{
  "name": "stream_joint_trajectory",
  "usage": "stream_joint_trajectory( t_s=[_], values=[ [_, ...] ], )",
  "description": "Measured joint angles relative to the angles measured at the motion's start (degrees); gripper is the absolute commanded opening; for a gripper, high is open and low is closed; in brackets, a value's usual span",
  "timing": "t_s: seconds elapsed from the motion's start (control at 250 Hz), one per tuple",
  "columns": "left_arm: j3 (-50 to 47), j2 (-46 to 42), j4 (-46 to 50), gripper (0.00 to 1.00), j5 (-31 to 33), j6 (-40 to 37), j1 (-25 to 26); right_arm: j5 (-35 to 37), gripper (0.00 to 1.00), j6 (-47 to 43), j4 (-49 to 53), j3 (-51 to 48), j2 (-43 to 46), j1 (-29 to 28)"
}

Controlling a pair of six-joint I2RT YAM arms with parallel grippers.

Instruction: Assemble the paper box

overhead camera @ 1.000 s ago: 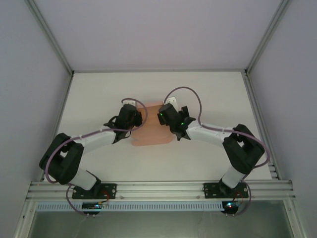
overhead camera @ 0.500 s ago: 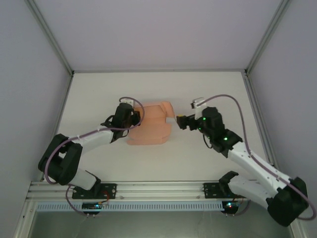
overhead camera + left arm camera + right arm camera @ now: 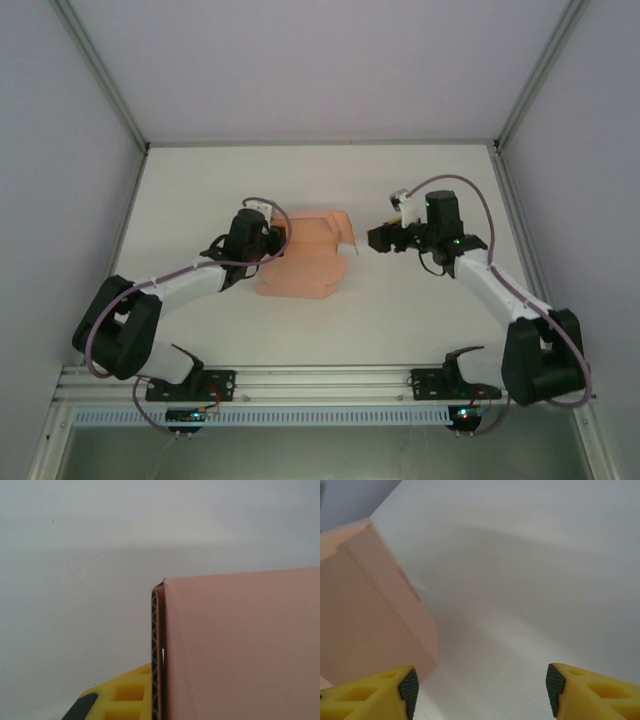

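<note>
Right gripper (image 3: 480,692) spread wide, empty, beside paper box (image 3: 305,265). Left gripper (image 3: 272,240) apparently pinches the box edge. Risk: with a one-sided hold, the raised flap may spring flat.

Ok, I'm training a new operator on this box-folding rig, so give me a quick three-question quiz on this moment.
1. True or false: the right claw is open and holding nothing.
2. In the top view, the left claw is at which edge of the paper box? A left, B right, C far.
3. Fill in: the table under the box is ___ in colour.
Key: 1 true; 2 A; 3 white.
</note>
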State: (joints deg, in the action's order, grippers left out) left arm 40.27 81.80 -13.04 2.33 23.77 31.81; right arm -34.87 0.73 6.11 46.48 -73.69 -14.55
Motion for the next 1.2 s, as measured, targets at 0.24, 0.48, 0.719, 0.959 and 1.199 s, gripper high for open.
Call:
stream_joint_trajectory(
  t_s=[0.24, 0.48, 0.719, 0.959, 1.199],
  values=[
    [0.0, 0.0, 0.0, 0.00, 0.0, -0.4, 0.0, -4.9, 0.56, -5.1, 2.8, 5.5, -6.8, -5.8],
    [0.0, 0.1, 0.0, 0.00, 0.0, -0.4, 0.0, -5.6, 0.53, -5.9, 2.9, 8.4, -12.5, -9.2],
    [0.2, 1.0, 0.6, 0.00, 0.9, -0.3, -0.4, 5.7, 0.49, -0.9, 0.4, 10.9, -16.2, -14.7],
    [2.1, 2.5, 3.2, 0.00, 4.1, 1.2, -0.2, 36.5, 0.11, 11.1, 0.6, 17.2, -22.1, -23.7],
    [5.0, 4.4, 6.4, 0.00, 10.0, 4.9, 3.2, 64.8, 0.00, 20.6, 10.8, 29.1, -32.3, -30.9]
  ],
)
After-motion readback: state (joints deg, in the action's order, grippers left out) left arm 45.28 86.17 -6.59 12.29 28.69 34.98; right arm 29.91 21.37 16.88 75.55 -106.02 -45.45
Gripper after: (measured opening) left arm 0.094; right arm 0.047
